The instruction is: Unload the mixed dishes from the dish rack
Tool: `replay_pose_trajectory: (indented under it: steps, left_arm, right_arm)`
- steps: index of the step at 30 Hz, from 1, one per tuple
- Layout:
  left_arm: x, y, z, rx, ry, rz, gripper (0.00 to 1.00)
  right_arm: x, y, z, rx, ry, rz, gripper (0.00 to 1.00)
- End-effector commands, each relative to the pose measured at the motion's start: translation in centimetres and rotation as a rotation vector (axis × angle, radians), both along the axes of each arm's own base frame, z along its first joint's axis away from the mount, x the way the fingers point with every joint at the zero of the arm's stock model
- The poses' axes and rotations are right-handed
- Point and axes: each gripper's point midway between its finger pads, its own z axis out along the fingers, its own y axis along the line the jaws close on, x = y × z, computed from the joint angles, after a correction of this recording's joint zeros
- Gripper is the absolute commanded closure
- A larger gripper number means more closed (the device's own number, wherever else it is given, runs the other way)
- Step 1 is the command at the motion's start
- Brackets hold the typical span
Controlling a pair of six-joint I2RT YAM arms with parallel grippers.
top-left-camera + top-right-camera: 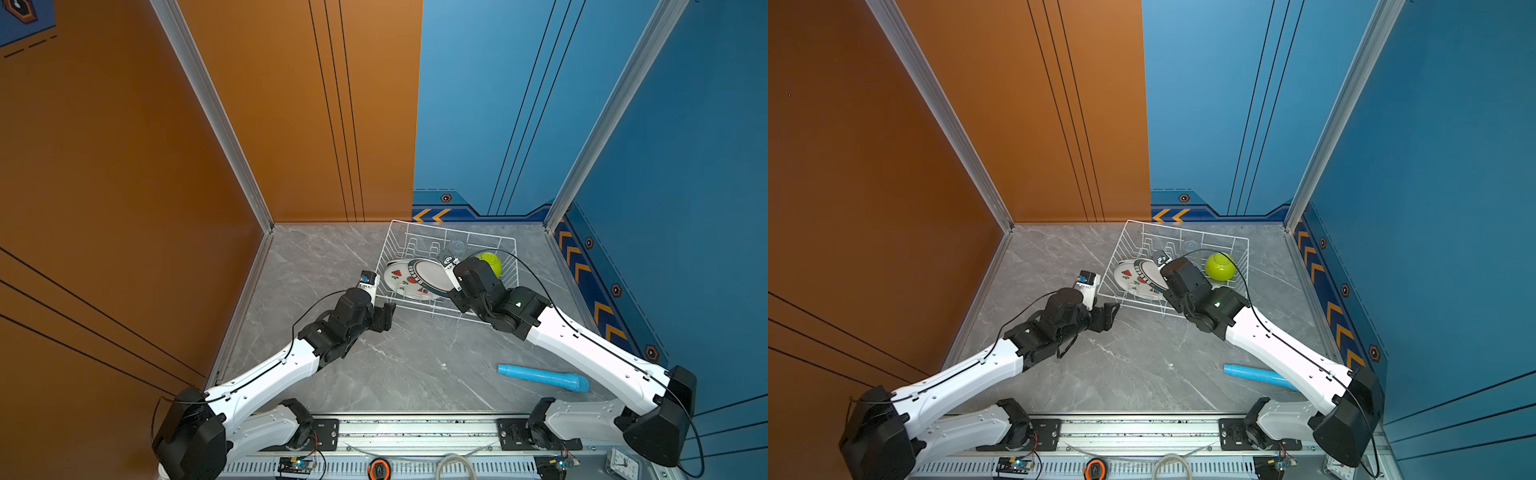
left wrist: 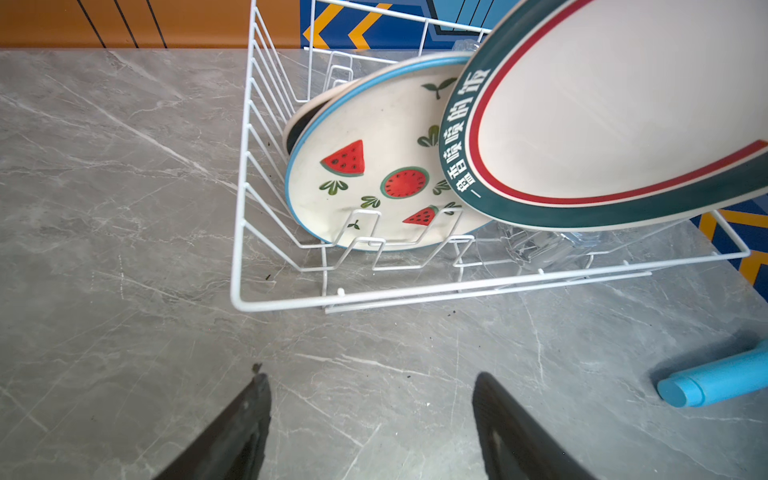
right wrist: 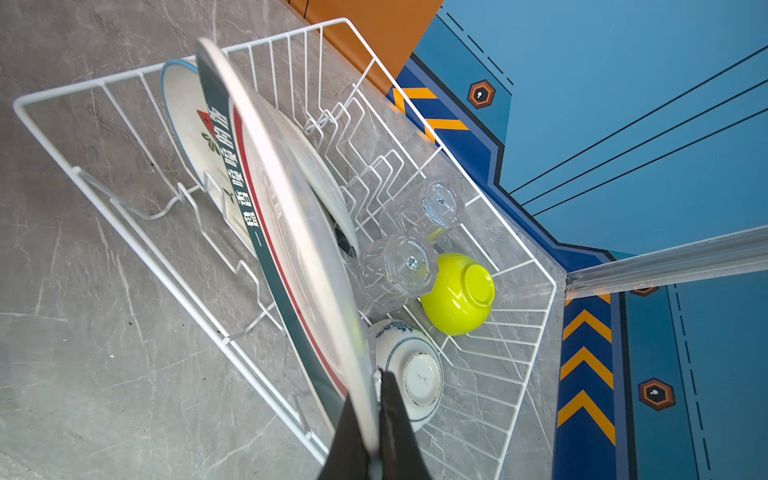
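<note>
The white wire dish rack (image 1: 457, 230) (image 1: 1187, 230) stands at the back of the grey table. My right gripper (image 3: 370, 399) is shut on the rim of the dark-rimmed plate (image 3: 291, 232) (image 1: 430, 274) (image 2: 602, 124), which is tilted over the rack. Behind it the watermelon plate (image 2: 374, 178) (image 1: 401, 278) leans in the dividers. A lime-green bowl (image 3: 461, 295) (image 1: 1219, 266), a small white-and-blue bowl (image 3: 415, 374) and two clear glass cups (image 3: 399, 266) lie upside down in the rack. My left gripper (image 2: 370, 386) (image 1: 384, 316) hangs open and empty over the table by the rack's near left corner.
A light blue tube (image 1: 544, 377) (image 2: 715, 382) lies on the table at the front right, beside the right arm. Another plate (image 2: 307, 112) stands behind the watermelon plate. Orange and blue walls close in the table on three sides.
</note>
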Motion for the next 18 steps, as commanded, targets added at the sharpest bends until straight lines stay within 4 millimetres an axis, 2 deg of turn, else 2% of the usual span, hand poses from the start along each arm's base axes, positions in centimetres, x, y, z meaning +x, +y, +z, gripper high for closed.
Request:
replay_pose_trajectory:
  steps: [1,17,18]
  left_arm:
    - [0.8,-0.7,1.2,-0.026,-0.015,-0.011,0.22]
    - [2.0,-1.9,1.0,-0.029,0.010,-0.025,0.20]
    - [2.0,-2.0,1.0,-0.030,0.013,-0.027,0.20]
  right_arm:
    - [1.7,-1.6,5.1,0.148,-0.153,-0.124,1.00]
    - [1.3,-3.1,6.8,0.238,-0.181,-0.167,1.00]
    - [1.8,-4.1,6.8,0.240,-0.184,-0.201,1.00]
